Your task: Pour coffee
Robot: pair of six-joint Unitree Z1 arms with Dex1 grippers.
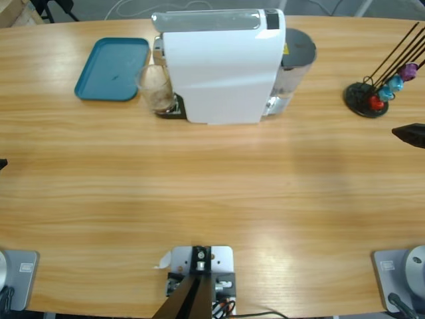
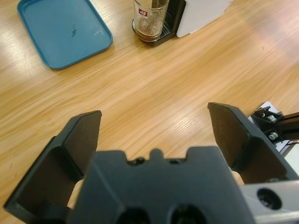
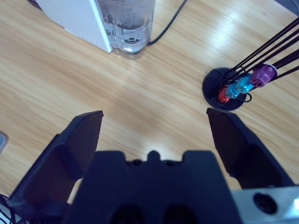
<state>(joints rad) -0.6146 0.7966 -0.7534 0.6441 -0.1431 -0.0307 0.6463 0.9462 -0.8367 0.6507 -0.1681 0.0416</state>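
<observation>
Wooden bench [image 1: 212, 199]: glass cup [image 1: 155, 88] with shallow coffee [image 2: 150, 31] under white coffee machine [image 1: 222, 66], beside blue tray [image 1: 113, 68]. Left gripper [image 2: 154, 130] and right gripper [image 3: 154, 130]: jaws wide, empty, well apart from cup. Risk: clumsy grasp tips cup, spilling.

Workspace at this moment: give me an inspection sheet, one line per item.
Surface: wooden table, bare in front.
Job's things: glass cup with shallow coffee on the white coffee machine's drip tray.
Clutter: blue tray left of the cup; capsule stand with coloured capsules.
Grippers: left pincer open, holding nothing; right pincer open, holding nothing.
Cables: black cable behind the machine's water tank.
Surroundings: black chair legs, a box and a pale cable on the floor beyond the table.
</observation>
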